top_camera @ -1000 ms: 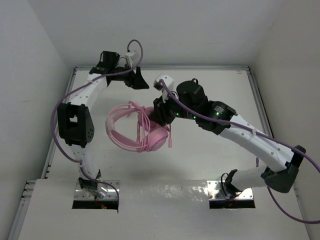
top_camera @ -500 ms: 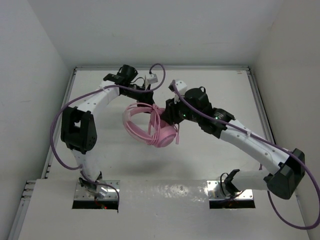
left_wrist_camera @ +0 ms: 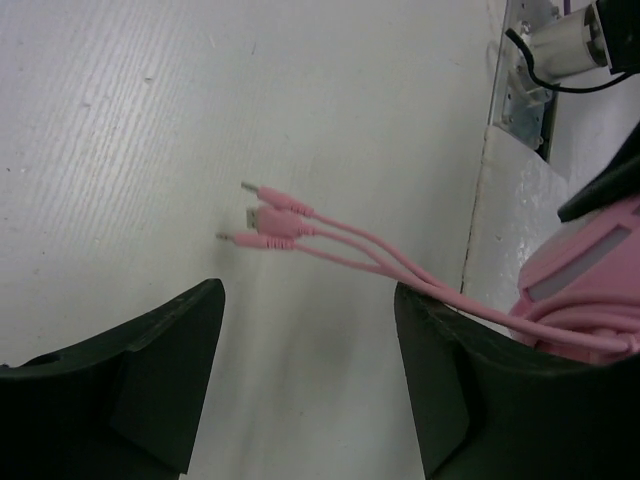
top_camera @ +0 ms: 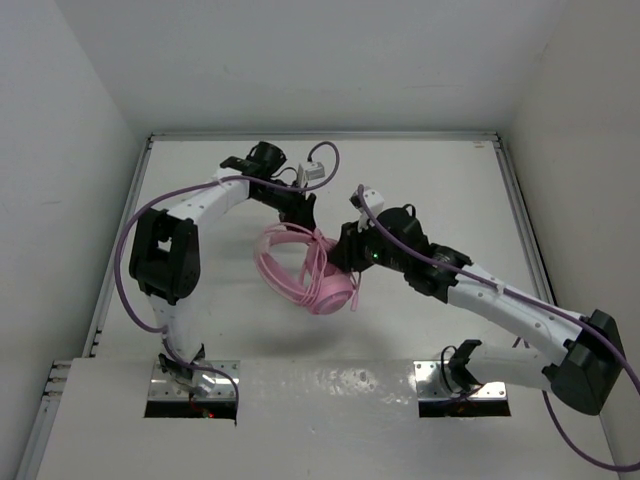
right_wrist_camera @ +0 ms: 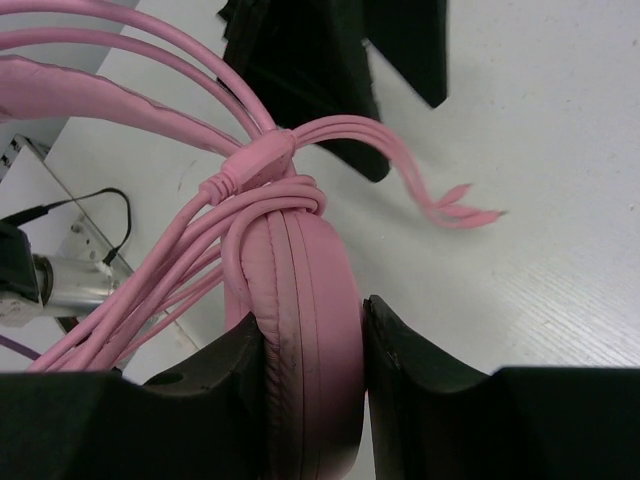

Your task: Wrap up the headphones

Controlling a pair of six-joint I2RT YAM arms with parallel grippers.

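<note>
Three slim pink plug ends (left_wrist_camera: pixel 262 213) hang free at the tip of the long, thin, rubbery pink cord (left_wrist_camera: pixel 370 250). They are framed between the spread jaws of the left gripper (left_wrist_camera: pixel 310 330), by which nothing is pinched. The pink over-ear headphones (top_camera: pixel 303 268) are held over the middle of the white, faintly ribbed tabletop (top_camera: pixel 440 180), just beside that gripper. One round, softly padded earcup (right_wrist_camera: pixel 300 290) is clamped between the fingers of the right gripper (right_wrist_camera: pixel 312 340). Several loops of cord are gathered over the top of this earcup, and the thin curved headband (top_camera: pixel 268 250) arcs away to the side.

The loops are judged loose. With the tail unsecured, they could be shed if the earcup is tilted or jolted. The tail could also be missed by the left gripper, since the strands are thin, smooth and springy. If the tail is pulled too hard, the coil could be dragged off the cushion.
</note>
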